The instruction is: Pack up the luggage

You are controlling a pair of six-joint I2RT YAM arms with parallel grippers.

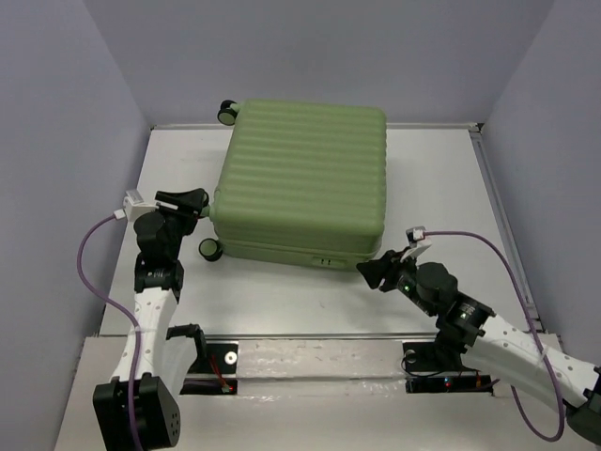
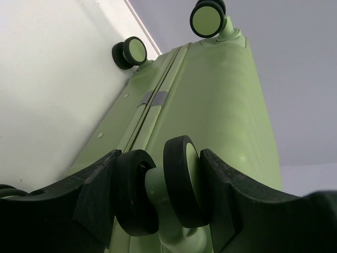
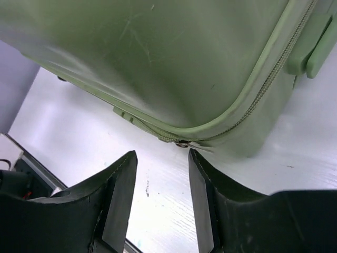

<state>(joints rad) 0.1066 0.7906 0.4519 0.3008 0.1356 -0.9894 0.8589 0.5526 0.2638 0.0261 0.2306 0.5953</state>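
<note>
Presently the closed luggage (image 1: 305, 178) is lying flat mid-table; the left gripper (image 1: 195, 203) is pinching a left-side wheel (image 2: 179, 179), while the right gripper (image 1: 371, 272) is hovering part-open and empty at the near-right zipper pull (image 3: 183, 143).

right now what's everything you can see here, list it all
table: one, white, under everything
luggage: one, light green, ribbed, closed, flat on the table
far wheels: two, black with pale green faces, luggage's end by the left arm
near wheels: two, same colours, closest to the left wrist camera
zip pull: one, silvery, luggage's near right corner
cables: two, purple, one per arm
left pincer: one, black, shut on a near wheel
right pincer: one, black, open, just short of the zip pull
</note>
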